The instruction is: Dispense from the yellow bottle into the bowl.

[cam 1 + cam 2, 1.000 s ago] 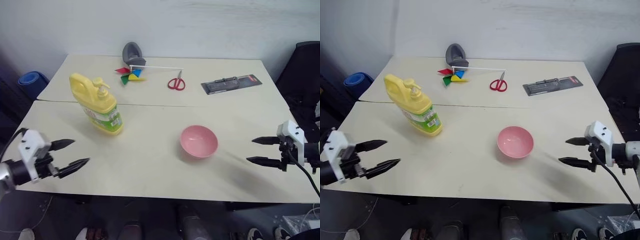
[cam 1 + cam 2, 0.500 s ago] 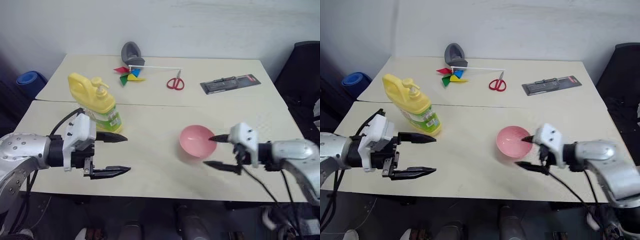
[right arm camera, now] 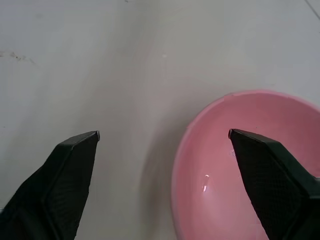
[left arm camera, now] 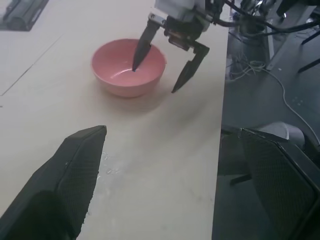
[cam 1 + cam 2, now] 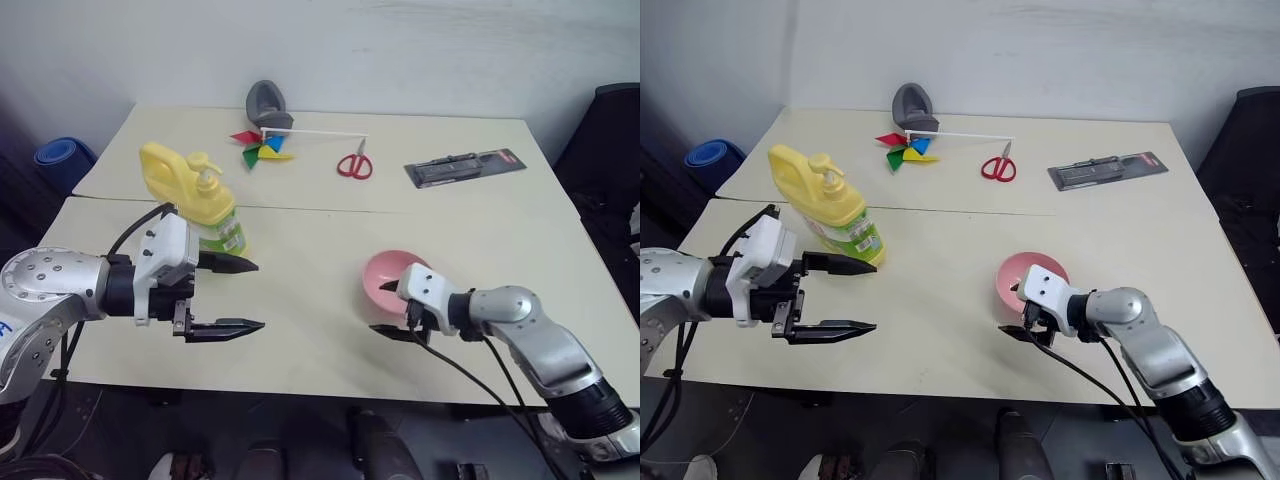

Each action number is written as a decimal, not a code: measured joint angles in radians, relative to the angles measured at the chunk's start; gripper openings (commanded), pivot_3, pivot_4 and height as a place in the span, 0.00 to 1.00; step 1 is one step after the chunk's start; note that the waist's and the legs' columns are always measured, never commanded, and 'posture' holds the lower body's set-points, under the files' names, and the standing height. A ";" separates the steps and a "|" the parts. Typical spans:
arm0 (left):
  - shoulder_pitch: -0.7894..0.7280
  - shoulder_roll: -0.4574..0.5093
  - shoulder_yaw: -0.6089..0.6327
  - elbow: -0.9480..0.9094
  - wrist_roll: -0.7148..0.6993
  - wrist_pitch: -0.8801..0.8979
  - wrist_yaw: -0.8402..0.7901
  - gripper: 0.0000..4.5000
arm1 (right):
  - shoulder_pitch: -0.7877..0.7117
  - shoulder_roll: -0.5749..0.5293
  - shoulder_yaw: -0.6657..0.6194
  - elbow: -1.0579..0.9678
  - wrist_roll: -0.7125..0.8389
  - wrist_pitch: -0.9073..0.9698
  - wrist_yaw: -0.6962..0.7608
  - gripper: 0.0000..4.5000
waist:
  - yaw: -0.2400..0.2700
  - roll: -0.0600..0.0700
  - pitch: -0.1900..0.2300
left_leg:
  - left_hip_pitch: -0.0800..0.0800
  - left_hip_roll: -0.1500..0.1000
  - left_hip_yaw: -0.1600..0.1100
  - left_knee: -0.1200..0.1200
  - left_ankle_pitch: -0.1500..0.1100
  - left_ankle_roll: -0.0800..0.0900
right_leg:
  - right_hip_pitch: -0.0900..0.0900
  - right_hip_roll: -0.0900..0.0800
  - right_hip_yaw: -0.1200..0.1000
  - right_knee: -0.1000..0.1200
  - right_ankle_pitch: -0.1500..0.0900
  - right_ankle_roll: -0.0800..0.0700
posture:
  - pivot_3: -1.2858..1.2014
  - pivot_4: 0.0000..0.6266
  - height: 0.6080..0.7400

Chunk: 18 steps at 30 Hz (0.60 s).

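Note:
The yellow bottle [image 5: 190, 195] with its pump top stands upright on the left of the table. My left gripper [image 5: 258, 295] hovers open just in front of and to the right of it, clear of it, with nothing between its fingers [image 4: 75, 170]. The pink bowl [image 5: 388, 276] sits right of the table's centre. My right gripper [image 5: 376, 307] is open at the bowl's near-left rim. One finger [image 3: 270, 175] reaches over the bowl's [image 3: 235, 165] inside and the other stays outside over the table. The left wrist view shows the same straddle across the bowl [image 4: 120, 75].
At the back of the table lie a coloured pinwheel [image 5: 260, 150], red scissors [image 5: 352, 164], a black packaged tool [image 5: 462, 167] and a grey object [image 5: 266, 102]. A seam [image 5: 400, 212] joins two tabletops. A black chair [image 5: 605, 140] stands at the right, a blue roll [image 5: 60, 160] at the left.
Both arms swung inward. My left gripper came right and up to the bottle's near side. My right gripper travelled left to the bowl and now straddles its rim.

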<state>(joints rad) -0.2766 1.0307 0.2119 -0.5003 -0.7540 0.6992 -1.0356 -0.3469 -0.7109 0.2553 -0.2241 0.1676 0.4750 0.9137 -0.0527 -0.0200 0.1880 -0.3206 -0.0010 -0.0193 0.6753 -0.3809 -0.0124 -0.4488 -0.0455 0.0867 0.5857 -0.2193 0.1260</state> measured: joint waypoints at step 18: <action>-0.033 -0.032 -0.031 0.028 0.064 -0.032 0.031 1.00 | -0.022 0.012 0.011 0.116 -0.089 -0.104 0.005 0.05 | -0.001 0.000 0.000 | -0.001 0.000 0.000 0.005 -0.001 -0.001 | 0.000 0.001 0.000 0.002 0.001 0.001 | 0.52 0.24 1.00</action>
<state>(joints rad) -0.3099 0.9992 0.1806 -0.4721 -0.6901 0.6676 -1.0048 -0.3685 -0.6986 0.2664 -0.1081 0.0786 0.3709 0.9189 -0.0540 -0.0201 0.1880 -0.3211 -0.0007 -0.0196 0.6800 -0.3818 -0.0134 -0.4485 -0.0449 0.0866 0.5879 -0.2187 0.1270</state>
